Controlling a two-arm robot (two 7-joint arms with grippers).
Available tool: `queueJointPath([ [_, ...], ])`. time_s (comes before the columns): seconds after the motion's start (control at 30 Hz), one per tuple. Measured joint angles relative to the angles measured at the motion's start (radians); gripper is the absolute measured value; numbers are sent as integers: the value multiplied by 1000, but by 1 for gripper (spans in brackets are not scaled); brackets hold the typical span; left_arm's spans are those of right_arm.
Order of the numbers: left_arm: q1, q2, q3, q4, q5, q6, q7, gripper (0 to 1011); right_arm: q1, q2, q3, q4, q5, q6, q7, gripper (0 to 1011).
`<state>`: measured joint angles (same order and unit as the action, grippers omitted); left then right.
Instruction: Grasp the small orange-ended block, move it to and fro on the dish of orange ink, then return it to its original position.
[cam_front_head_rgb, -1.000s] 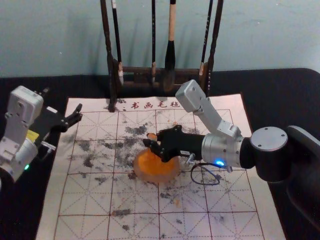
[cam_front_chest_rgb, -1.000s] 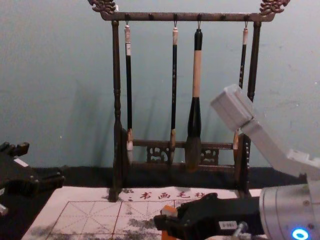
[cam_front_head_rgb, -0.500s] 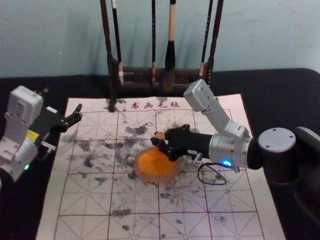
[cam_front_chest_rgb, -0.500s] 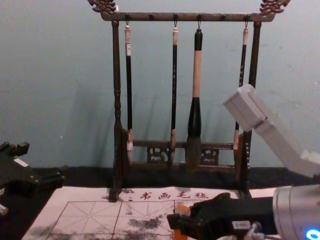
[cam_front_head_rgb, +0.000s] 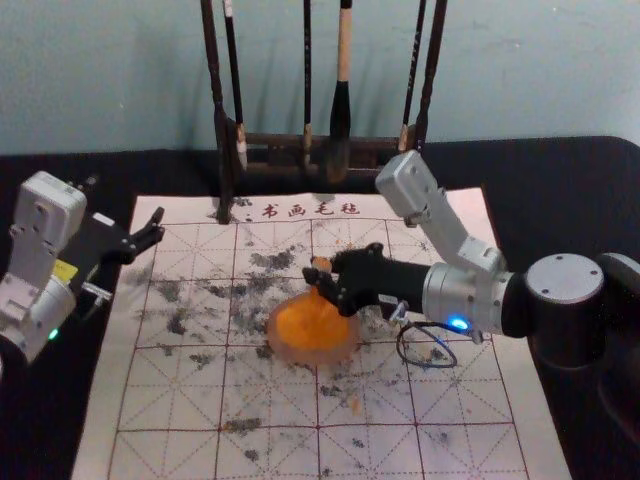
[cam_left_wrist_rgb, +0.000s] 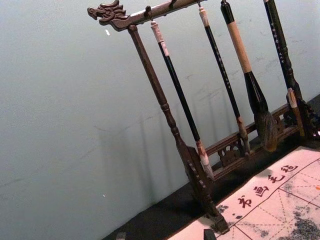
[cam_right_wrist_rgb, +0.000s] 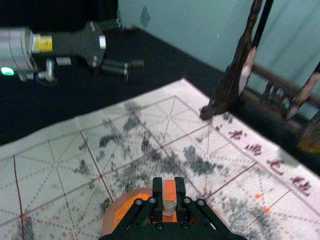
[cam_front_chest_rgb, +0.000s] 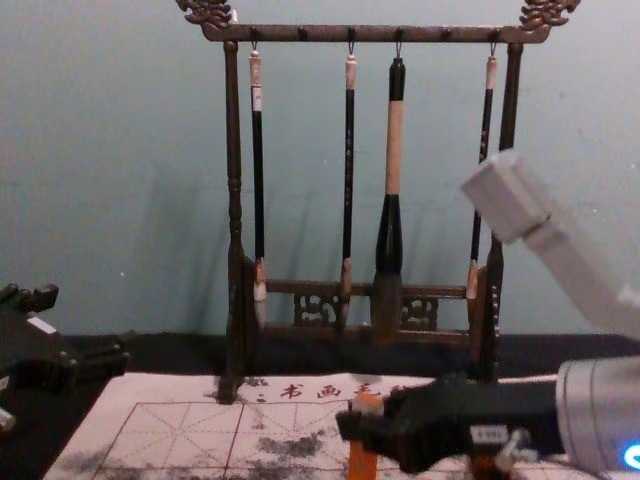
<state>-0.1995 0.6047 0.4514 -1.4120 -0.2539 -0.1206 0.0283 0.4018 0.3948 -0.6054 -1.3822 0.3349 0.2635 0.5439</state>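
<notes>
- block (cam_right_wrist_rgb: 170, 192): stood upright, clamped by right gripper (cam_front_head_rgb: 319, 275)
- dish (cam_front_head_rgb: 286, 348): held orange ink, near block
- left gripper (cam_front_head_rgb: 155, 227): hung parked, fingers spread, near mat's (cam_front_head_rgb: 100, 440) left edge

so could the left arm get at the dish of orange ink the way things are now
Probably, from the left side: nothing stands between the empty left gripper, by the left edge of the sheet, and the dish. The far side looks crowded, though, as the right gripper holds the block there.
</notes>
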Motion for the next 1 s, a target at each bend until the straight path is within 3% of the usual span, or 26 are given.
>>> queueJointPath([
  [0.33,0,0,0,0,0,0,0,1001,-59,49,71,-157,43,11,-58,105],
  [0.63,0,0,0,0,0,0,0,1001,-160,121,140,-291,59,22,-127,105],
  [1.0,0,0,0,0,0,0,0,1001,-258,136,193,-328,47,45,-203,105],
])
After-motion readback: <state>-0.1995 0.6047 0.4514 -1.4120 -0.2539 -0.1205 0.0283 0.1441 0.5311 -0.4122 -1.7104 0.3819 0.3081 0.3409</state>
